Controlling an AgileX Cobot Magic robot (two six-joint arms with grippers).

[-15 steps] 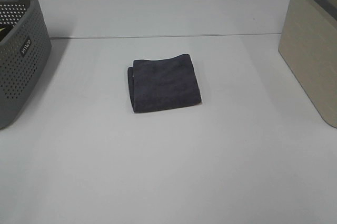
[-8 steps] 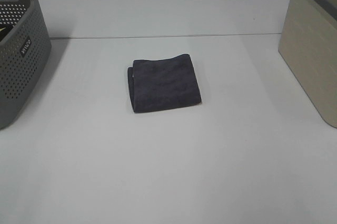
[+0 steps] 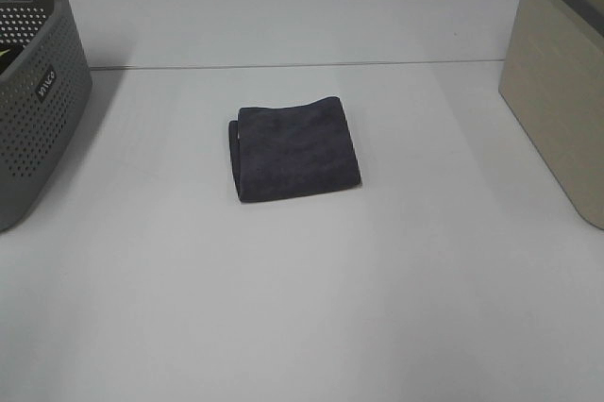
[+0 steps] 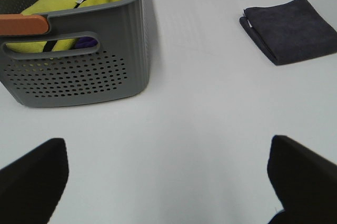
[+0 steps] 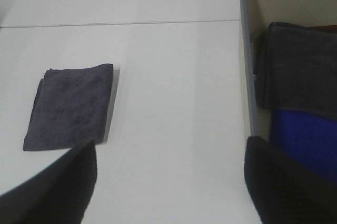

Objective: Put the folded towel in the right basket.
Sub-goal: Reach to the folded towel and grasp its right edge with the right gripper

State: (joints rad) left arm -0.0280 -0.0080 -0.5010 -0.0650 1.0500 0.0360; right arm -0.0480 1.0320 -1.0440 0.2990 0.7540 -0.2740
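Note:
A dark grey folded towel lies flat on the white table near the middle. It also shows in the left wrist view and the right wrist view. The beige right basket stands at the table's right edge; the right wrist view looks into the basket, which holds folded dark and blue cloth. Neither arm shows in the exterior view. My left gripper is open and empty above bare table. My right gripper is open and empty, between the towel and the basket.
A grey perforated basket stands at the left edge; in the left wrist view this grey basket holds yellow and blue cloth. A seam line crosses the table behind the towel.

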